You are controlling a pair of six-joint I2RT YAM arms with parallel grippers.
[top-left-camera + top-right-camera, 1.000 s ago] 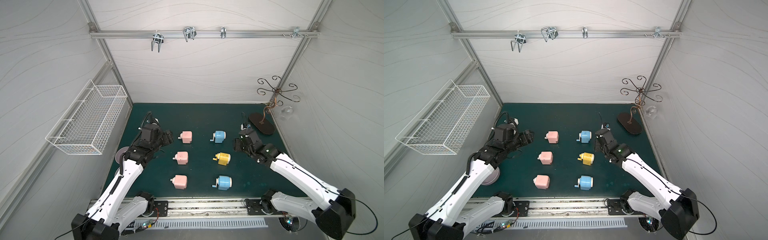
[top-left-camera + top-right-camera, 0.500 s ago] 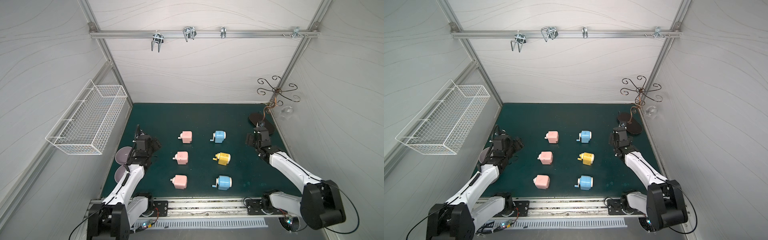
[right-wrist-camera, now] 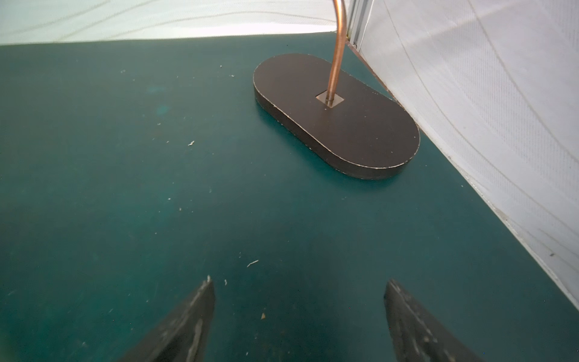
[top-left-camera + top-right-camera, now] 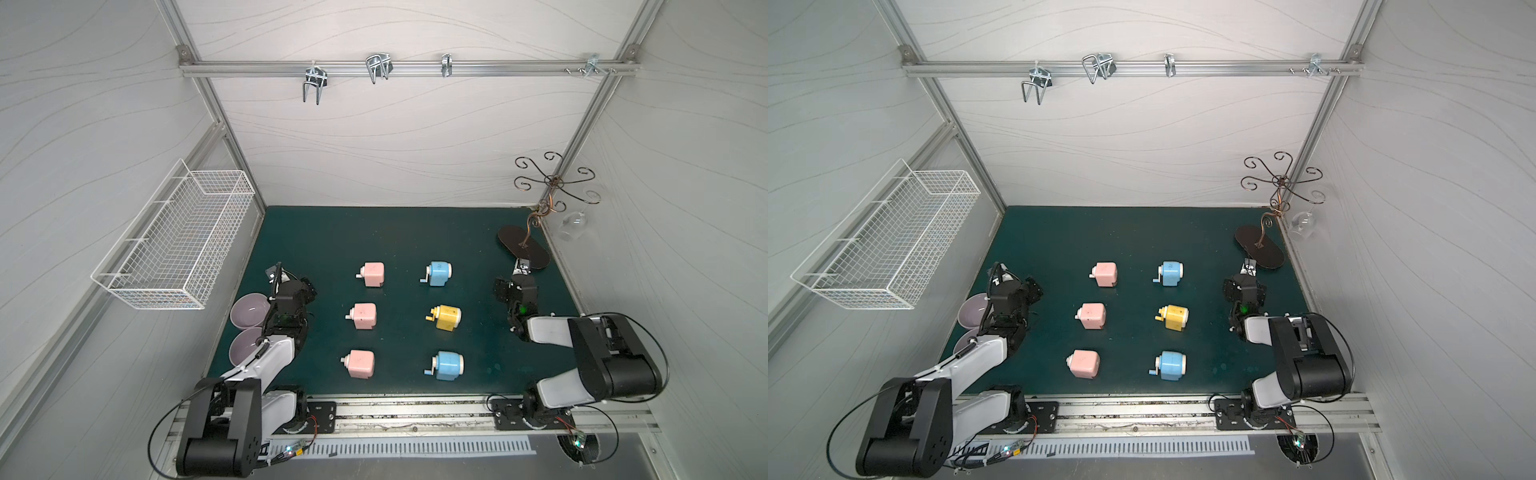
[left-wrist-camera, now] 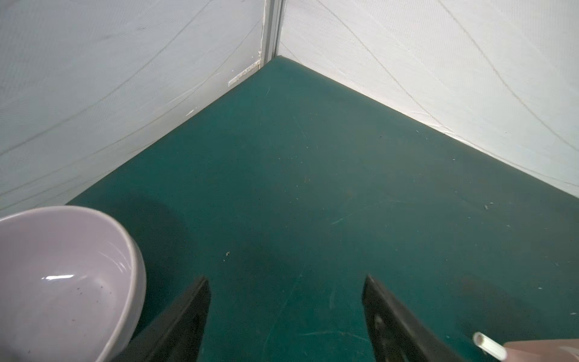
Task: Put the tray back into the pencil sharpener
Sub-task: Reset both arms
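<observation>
- On my dark green counter (image 4: pixel 395 237), I see two columns of three.
- Left column, back to front: far pink box-shaped plastic sharpener (image 4: pixel 372 274), middle pink sharpener (image 4: pixel 364 316), near pink sharpener (image 4: pixel 360 363).
- Right column: far blue rounded sharpener (image 4: pixel 439 273), yellow sharpener (image 4: pixel 446 317), near blue sharpener (image 4: pixel 448 365).
- At the left edge: far lilac ceramic bowl (image 4: pixel 248 309), near lilac bowl (image 4: pixel 243 347) just before it.
- Far right corner: dark oval stand base (image 4: pixel 524 247).

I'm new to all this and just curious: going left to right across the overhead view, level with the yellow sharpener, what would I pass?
wire basket → farther purple bowl → left gripper → middle pink sharpener → yellow sharpener → right gripper
</observation>
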